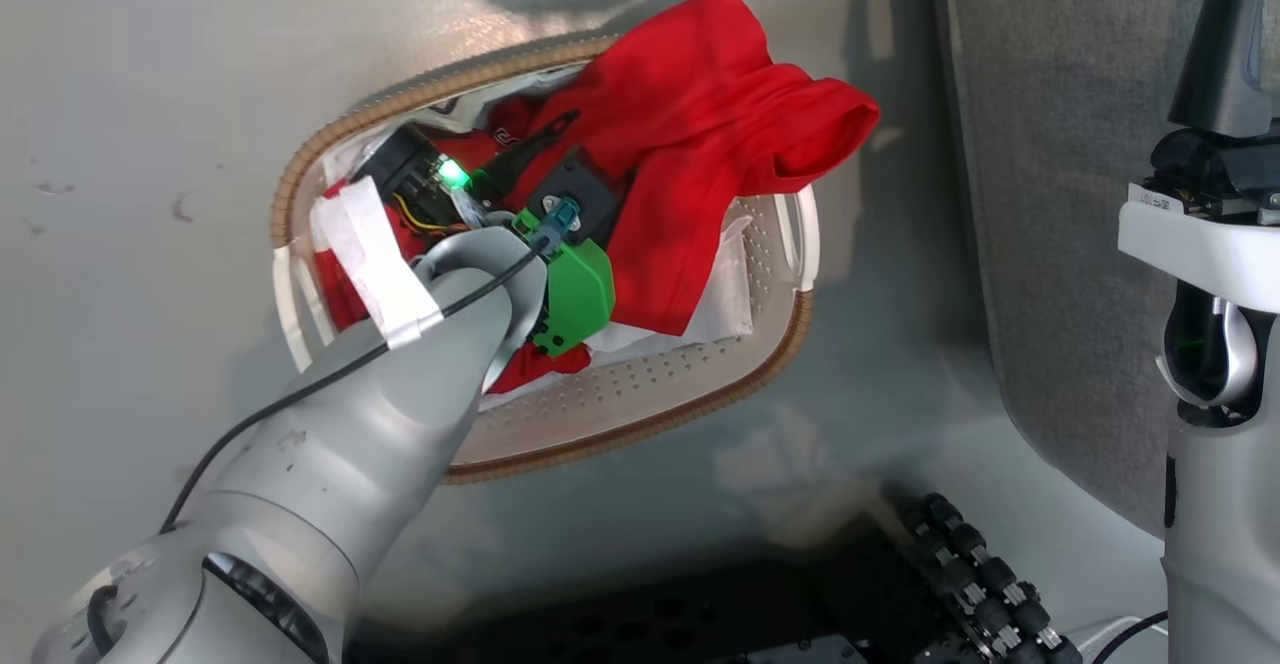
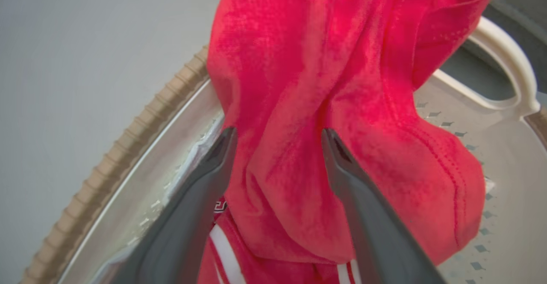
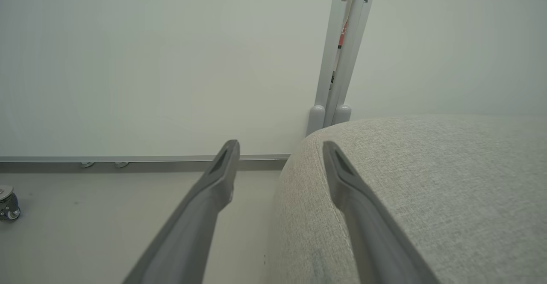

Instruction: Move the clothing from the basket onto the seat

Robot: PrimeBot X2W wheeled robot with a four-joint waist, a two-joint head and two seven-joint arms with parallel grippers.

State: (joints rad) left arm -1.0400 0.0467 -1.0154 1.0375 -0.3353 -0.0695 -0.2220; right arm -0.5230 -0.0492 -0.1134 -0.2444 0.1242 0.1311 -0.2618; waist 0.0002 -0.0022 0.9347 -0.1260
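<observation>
The white perforated basket [image 1: 640,424] with its brown woven rim [image 2: 128,130] stands on the floor, holding bright red clothing [image 1: 700,114]. One red garment is bunched up over the far rim and right side. My left gripper [image 1: 545,144] reaches into the basket. In the left wrist view it [image 2: 277,147] is open, its two fingers wide apart with a fold of red cloth [image 2: 320,83] between them. Red cloth with white stripes [image 2: 222,249] lies below. My right gripper [image 3: 280,151] is open and empty, held over the rounded edge of the grey seat [image 3: 427,190], which stands to the basket's right [image 1: 1060,194].
A thin white sheet [image 1: 720,304] lies under the red cloth in the basket. My dark base with a rollered wheel [image 1: 980,564] is at the bottom. A wall, a folded grey panel [image 3: 342,61] and a small caster [image 3: 8,207] lie beyond the seat.
</observation>
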